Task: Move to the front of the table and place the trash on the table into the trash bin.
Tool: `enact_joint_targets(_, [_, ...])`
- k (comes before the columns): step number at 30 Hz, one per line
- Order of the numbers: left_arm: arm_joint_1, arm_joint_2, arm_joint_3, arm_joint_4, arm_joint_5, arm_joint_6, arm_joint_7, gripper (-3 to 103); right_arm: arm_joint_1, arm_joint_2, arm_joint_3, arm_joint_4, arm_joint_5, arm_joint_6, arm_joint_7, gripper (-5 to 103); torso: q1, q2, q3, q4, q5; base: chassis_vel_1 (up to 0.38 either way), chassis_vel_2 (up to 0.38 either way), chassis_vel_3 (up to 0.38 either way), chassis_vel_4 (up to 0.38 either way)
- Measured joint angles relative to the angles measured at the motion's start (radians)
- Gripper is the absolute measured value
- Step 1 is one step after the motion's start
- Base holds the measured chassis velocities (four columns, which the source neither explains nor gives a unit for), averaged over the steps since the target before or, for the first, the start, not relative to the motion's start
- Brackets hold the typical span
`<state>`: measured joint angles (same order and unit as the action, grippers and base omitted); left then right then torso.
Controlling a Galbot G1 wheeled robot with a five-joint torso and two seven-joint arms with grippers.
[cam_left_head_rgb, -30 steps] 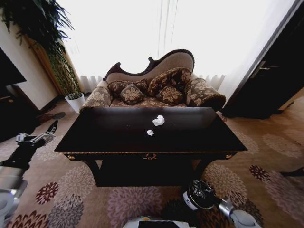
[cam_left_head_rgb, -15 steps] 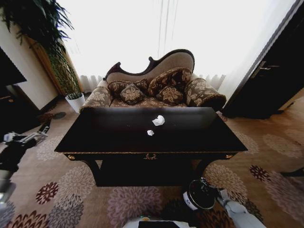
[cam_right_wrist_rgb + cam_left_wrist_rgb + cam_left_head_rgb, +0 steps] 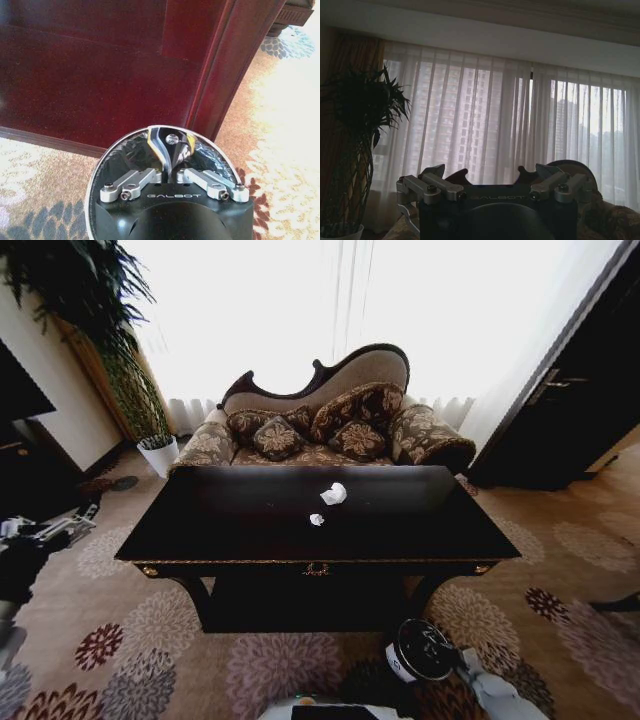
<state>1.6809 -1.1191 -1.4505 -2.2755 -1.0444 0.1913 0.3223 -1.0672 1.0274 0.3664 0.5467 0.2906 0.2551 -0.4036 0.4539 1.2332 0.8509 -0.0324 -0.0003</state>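
The dark glossy table stands straight ahead, and its wooden side fills the right wrist view. Two pieces of trash lie near the top's middle: a crumpled white paper ball and a smaller white scrap. The round black trash bin sits low on the carpet in front of the table's right leg. My right gripper holds a shiny wrapper over its opening; the right wrist view shows the fingers pinching the wrapper above the liner of the trash bin. My left gripper hangs open far out to the left, facing the curtains.
A patterned sofa with cushions stands behind the table. A white plant pot and a tall plant stand at the back left, and a dark door stands at the right. Flowered carpet lies around the table.
My left arm has barely moved. The right arm shifted slightly at the bin. The table and the trash have not moved.
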Motion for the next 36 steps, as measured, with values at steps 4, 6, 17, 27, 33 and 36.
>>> enact_joint_targets(4, [0.002, -0.002, 0.001, -0.002, 0.001, 0.000, 0.000, 100, -0.006, 0.002, 0.003, 0.006, -0.004, -0.001, -0.010, 24, 0.000, 0.000, 0.000, -0.0001, 0.0000, 0.000, 0.000, 0.000, 0.000])
enact_joint_targets(6, [0.003, -0.002, 0.001, -0.002, 0.001, 0.000, 0.000, 100, -0.010, 0.003, 0.003, 0.012, -0.004, -0.002, -0.013, 29, 0.000, 0.000, 0.000, 0.0000, 0.0000, 0.000, 0.000, 0.000, 0.000])
enact_joint_targets(17, [-0.007, -0.007, 0.012, 0.003, 0.005, 0.000, 0.001, 100, -0.076, 0.005, 0.016, 0.112, -0.004, 0.000, -0.066, 68, 0.000, 0.000, 0.000, -0.0001, -0.0001, 0.000, 0.000, 0.000, 0.000])
enact_joint_targets(27, [-0.029, -0.017, 0.042, 0.017, 0.021, -0.001, 0.002, 100, -0.182, -0.010, 0.081, 0.286, 0.108, 0.179, -0.585, 100, 0.000, 0.000, 0.000, 0.0000, -0.0001, 0.000, 0.000, 0.000, 0.000])
enact_joint_targets(33, [-0.034, -0.021, 0.051, 0.017, 0.027, -0.002, 0.002, 100, -0.276, 0.006, 0.099, 0.508, 0.201, 0.191, -0.672, 100, 0.000, 0.000, 0.000, -0.0001, 0.0001, 0.000, 0.000, 0.000, 0.000])
enact_joint_targets(36, [-0.033, -0.021, 0.051, 0.019, 0.027, -0.003, 0.003, 100, -0.327, 0.011, 0.120, 0.648, 0.230, 0.184, -0.692, 100, 0.000, 0.000, 0.000, 0.0001, -0.0001, 0.000, 0.000, 0.000, 0.000])
